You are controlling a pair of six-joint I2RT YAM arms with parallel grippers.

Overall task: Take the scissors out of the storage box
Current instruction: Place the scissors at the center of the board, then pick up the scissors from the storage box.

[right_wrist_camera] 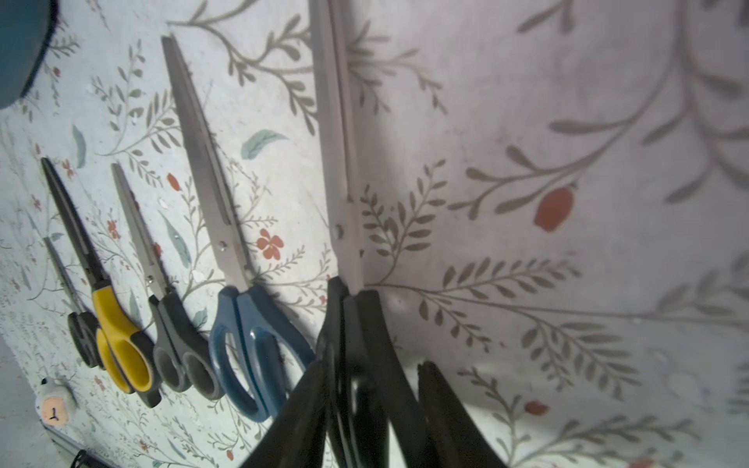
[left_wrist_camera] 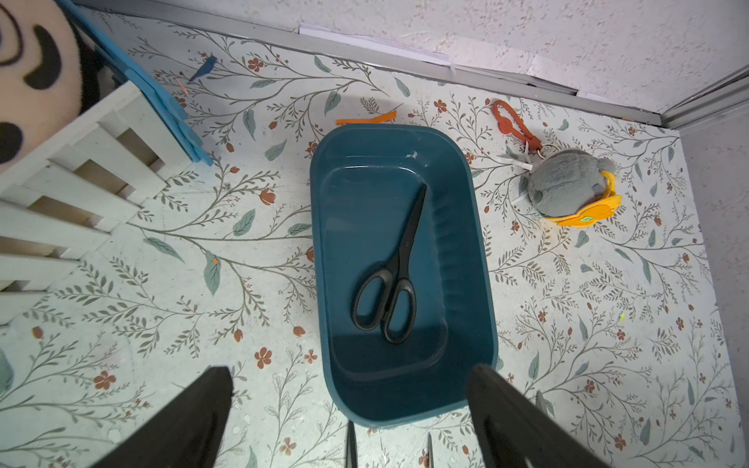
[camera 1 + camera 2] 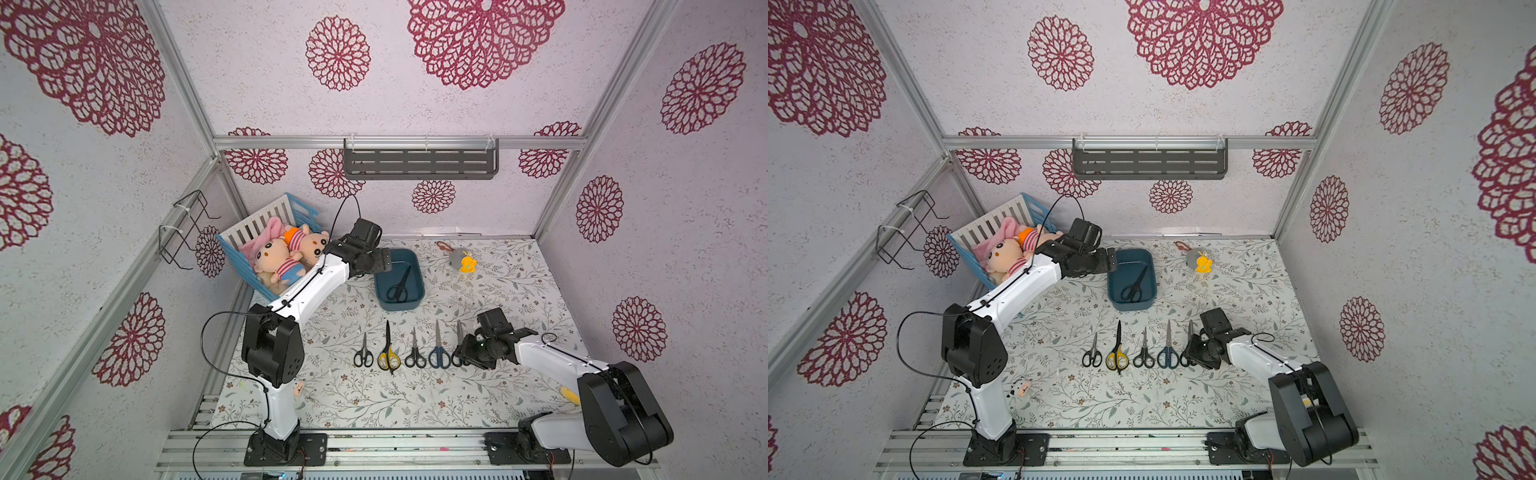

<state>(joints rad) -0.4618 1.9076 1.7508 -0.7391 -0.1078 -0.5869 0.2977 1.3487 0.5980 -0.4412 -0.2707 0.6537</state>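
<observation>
One black-handled pair of scissors lies slantwise inside the dark teal storage box. My left gripper hangs open above the box's far left corner, holding nothing. Several more scissors lie in a row on the table in front of the box: black, yellow-handled, black, blue. A last black pair lies flat at the row's right end. My right gripper stands around its handles, jaws slightly parted, with a gap at one finger.
A white-and-blue slatted crate with plush dolls stands at the back left, close to my left arm. A grey plush with a yellow duck lies right of the box. A small round toy sits near the front left. A grey shelf hangs on the back wall.
</observation>
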